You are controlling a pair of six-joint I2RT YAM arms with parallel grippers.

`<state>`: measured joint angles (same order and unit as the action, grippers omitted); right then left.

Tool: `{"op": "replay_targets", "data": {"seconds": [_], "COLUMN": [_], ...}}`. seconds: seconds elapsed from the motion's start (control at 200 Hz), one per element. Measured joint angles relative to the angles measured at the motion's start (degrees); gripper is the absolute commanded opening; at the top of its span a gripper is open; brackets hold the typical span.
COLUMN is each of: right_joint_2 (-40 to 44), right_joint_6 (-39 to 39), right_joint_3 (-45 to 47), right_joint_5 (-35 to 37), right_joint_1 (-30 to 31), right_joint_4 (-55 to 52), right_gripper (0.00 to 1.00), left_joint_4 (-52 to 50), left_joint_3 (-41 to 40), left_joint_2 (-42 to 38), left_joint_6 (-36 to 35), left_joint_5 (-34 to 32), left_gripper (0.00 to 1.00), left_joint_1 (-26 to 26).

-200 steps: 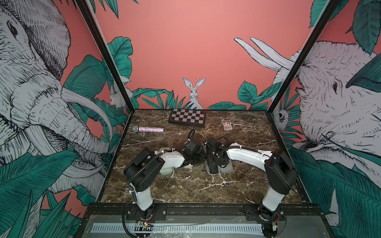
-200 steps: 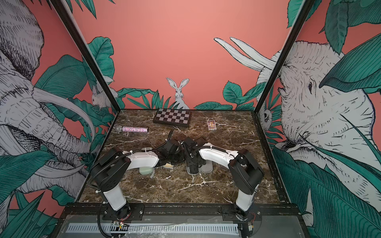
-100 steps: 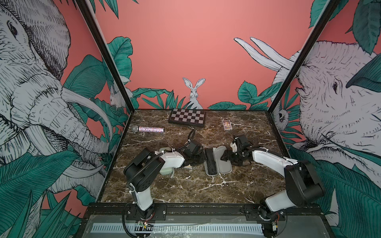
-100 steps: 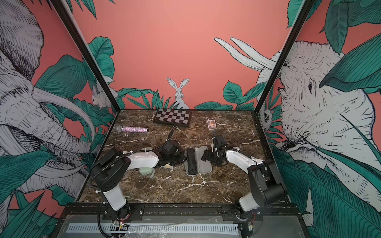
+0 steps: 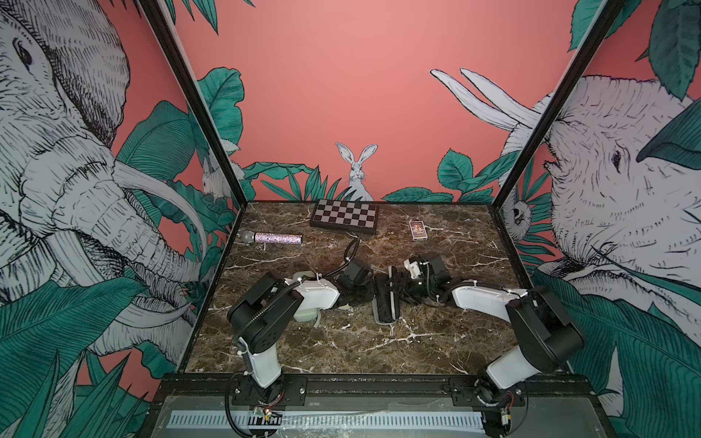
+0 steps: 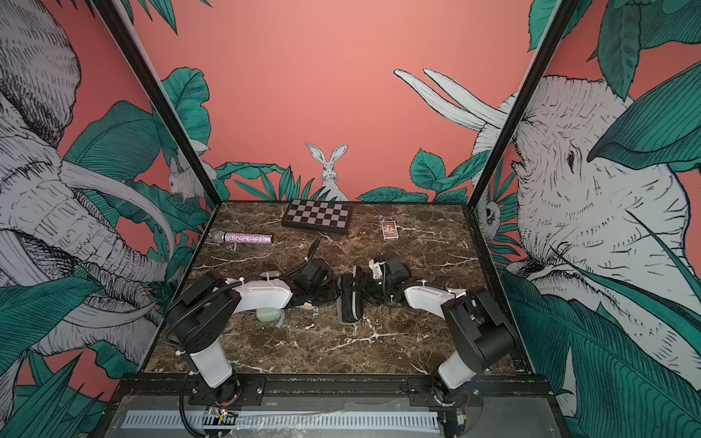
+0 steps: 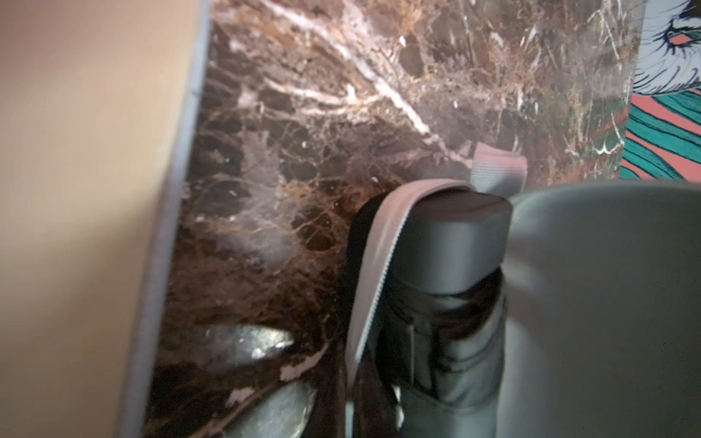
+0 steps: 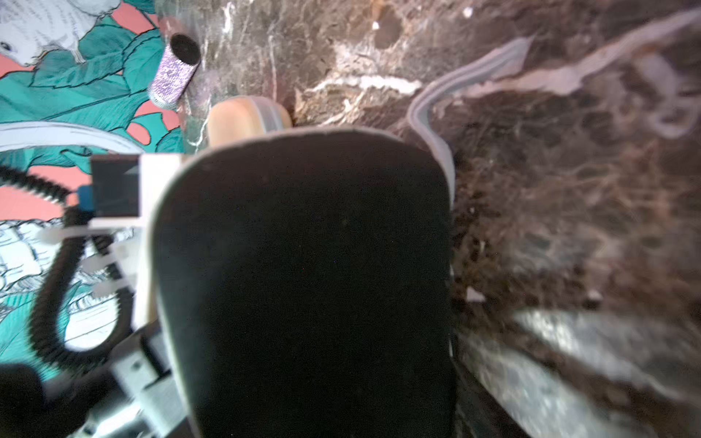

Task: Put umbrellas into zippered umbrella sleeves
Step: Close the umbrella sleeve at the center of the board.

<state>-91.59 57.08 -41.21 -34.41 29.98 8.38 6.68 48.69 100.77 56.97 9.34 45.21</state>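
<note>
The black sleeve (image 5: 385,307) (image 6: 349,303) lies mid-table. Its right half is tipped up on edge. In the left wrist view the black umbrella (image 7: 455,242) lies inside it, against the grey lining (image 7: 607,303). My left gripper (image 5: 365,294) (image 6: 331,294) is shut on the sleeve's left rim, with one finger (image 7: 280,413) outside the shell. My right gripper (image 5: 404,290) (image 6: 366,290) stands open behind the raised half, whose black back (image 8: 303,284) fills the right wrist view. A mint green sleeve (image 5: 306,314) lies partly under my left arm. A cream sleeve (image 7: 76,189) (image 8: 242,117) lies close by.
A checkered board box (image 5: 344,216) sits at the back, a glittery microphone (image 5: 273,238) at the back left and a small card pack (image 5: 417,230) at the back right. Patterned walls close in the left, right and back sides.
My right gripper pulled away to the right, leaving the sleeve lying open. It has since come back to the sleeve's right side, and that half is now raised. The left gripper has stayed put.
</note>
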Motion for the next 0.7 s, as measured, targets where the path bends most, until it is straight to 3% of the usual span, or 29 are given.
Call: {"op": "replay_targets", "data": {"seconds": [0.175, 0.48, 0.7], "right_joint_2": [-0.11, 9.35, 4.48], "right_joint_6": [-1.81, -7.87, -8.07], "right_joint_3": [-1.01, -8.48, -7.65], "right_joint_5": [2.75, 5.77, 6.34], "right_joint_1": [1.36, 2.56, 3.13], "right_joint_4": [-1.62, -18.38, -18.53], "right_gripper": [0.72, 0.77, 0.85], "left_joint_4": [2.19, 3.39, 2.86], "left_joint_3": [-2.38, -2.34, -2.34], "left_joint_2": [-2.16, -2.34, -2.34], "left_joint_6": [-0.28, -1.49, -1.73], "left_joint_5": [1.07, 5.2, 4.94], "left_gripper": [0.1, 0.09, 0.09], "left_joint_1": [-1.01, -1.01, -1.05]}}
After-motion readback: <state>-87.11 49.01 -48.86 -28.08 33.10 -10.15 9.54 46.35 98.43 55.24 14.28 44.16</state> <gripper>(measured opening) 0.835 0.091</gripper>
